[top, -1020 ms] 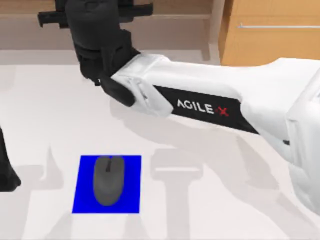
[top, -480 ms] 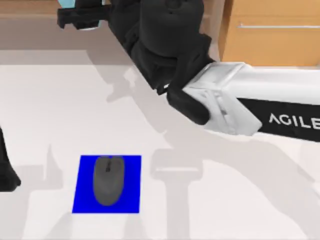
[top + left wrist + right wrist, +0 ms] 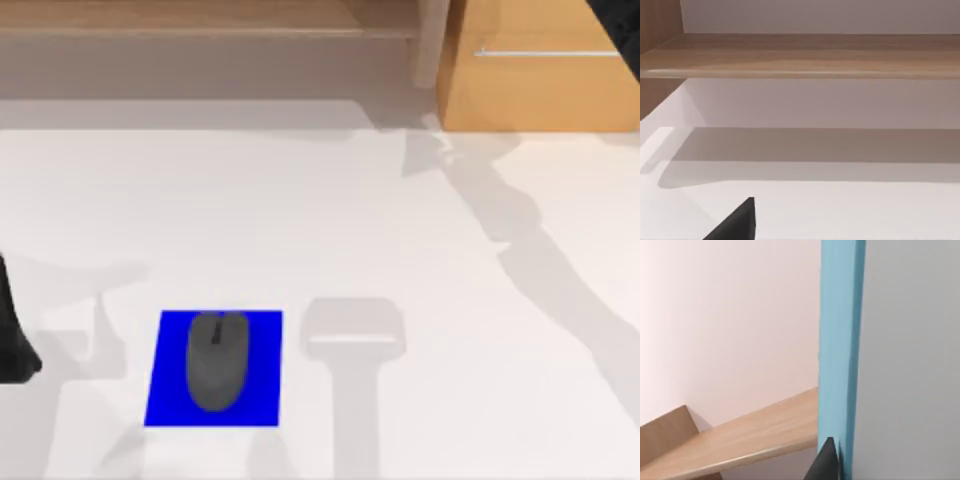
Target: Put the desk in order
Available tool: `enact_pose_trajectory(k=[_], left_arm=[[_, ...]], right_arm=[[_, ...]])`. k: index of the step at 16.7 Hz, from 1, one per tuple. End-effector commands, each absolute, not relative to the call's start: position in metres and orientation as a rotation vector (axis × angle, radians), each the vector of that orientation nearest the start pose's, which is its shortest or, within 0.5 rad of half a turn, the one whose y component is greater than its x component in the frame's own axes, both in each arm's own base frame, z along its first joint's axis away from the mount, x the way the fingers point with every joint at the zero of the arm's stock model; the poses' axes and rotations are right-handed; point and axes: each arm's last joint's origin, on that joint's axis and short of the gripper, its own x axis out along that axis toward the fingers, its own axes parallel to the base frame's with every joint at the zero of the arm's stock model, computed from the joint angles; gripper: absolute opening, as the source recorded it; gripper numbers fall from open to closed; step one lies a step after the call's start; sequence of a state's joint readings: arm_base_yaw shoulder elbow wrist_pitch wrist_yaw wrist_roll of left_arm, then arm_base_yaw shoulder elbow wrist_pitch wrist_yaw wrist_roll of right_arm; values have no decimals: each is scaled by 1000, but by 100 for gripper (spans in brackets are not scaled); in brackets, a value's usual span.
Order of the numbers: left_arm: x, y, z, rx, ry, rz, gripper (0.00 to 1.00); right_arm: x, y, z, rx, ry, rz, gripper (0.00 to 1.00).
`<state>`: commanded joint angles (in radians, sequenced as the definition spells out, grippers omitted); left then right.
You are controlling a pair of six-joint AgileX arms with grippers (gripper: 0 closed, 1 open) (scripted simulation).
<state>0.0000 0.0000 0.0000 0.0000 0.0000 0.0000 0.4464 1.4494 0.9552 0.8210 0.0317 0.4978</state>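
The white desk (image 3: pixel 320 220) carries a brown shelf (image 3: pixel 200 20) along its back and a light-wood drawer unit (image 3: pixel 540 90) at the back right. In the right wrist view a flat thing with a light-blue edge (image 3: pixel 837 340) and a grey face stands upright against one black fingertip (image 3: pixel 826 462) of my right gripper, held in the air with a shelf board (image 3: pixel 750 435) behind it. A dark corner of my right arm (image 3: pixel 622 14) shows at the top right. My left arm (image 3: pixel 12 340) stays parked at the left edge, and one of its fingertips (image 3: pixel 737 222) hangs over the desk.
A grey mouse (image 3: pixel 216 360) lies on a small blue mat (image 3: pixel 165 400) at the front left. Arm shadows cross the middle and right of the tabletop. The shelf board (image 3: pixel 800 55) runs across the left wrist view above the desk.
My right arm has swung from the back left of the desk to the right and almost out of the top view, taking the light-blue thing with it. The left arm, mouse and mat have not moved.
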Motion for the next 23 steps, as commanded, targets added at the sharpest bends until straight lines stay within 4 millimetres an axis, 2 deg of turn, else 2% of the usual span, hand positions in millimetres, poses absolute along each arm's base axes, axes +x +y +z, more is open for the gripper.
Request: enact_pose_trajectory(k=[3, 6, 12, 16, 18, 23], left_arm=[[106, -1, 160, 0, 0, 0, 100], [106, -1, 160, 0, 0, 0, 100], [106, -1, 160, 0, 0, 0, 100], [106, -1, 160, 0, 0, 0, 100], [106, -1, 160, 0, 0, 0, 100], [106, -1, 160, 0, 0, 0, 100]], right_arm=[[292, 79, 314, 581, -199, 407, 0], [286, 20, 286, 636, -140, 273, 0], [270, -77, 224, 868, 12, -46, 0], [267, -124, 188, 1100, 101, -220, 0], [273, -141, 175, 1216, 132, -269, 0], [307, -168, 162, 1442, 166, -270, 0]])
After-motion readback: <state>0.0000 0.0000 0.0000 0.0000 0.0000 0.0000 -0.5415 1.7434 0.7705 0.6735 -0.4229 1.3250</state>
